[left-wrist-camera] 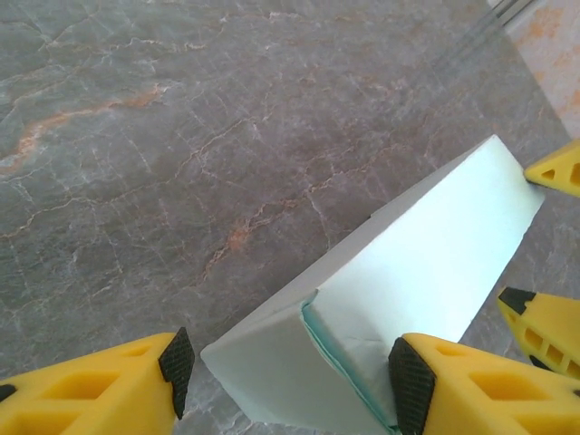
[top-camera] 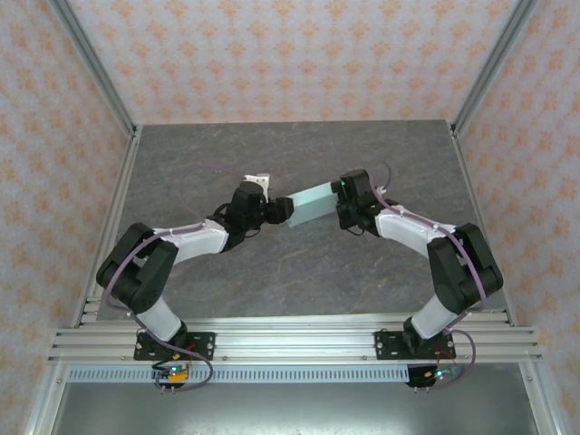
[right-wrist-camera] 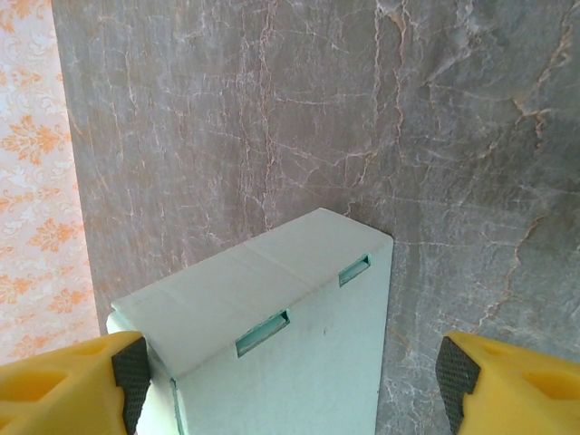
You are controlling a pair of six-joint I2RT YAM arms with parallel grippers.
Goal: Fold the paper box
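The paper box is a folded pale mint-green shallow box lying slanted mid-table between both grippers. My left gripper stands open around its left end. In the left wrist view the box touches the right pad, while the left pad stands apart from it; the gripper straddles that corner. My right gripper is open around the other end. In the right wrist view the box, with two slots along its fold, sits against the left pad; the right pad is apart from it, with the gripper over the box.
The grey marbled tabletop stretches around the box. Patterned walls and metal frame posts close in the sides and back. The right gripper's yellow fingertips flank the box's far end in the left wrist view.
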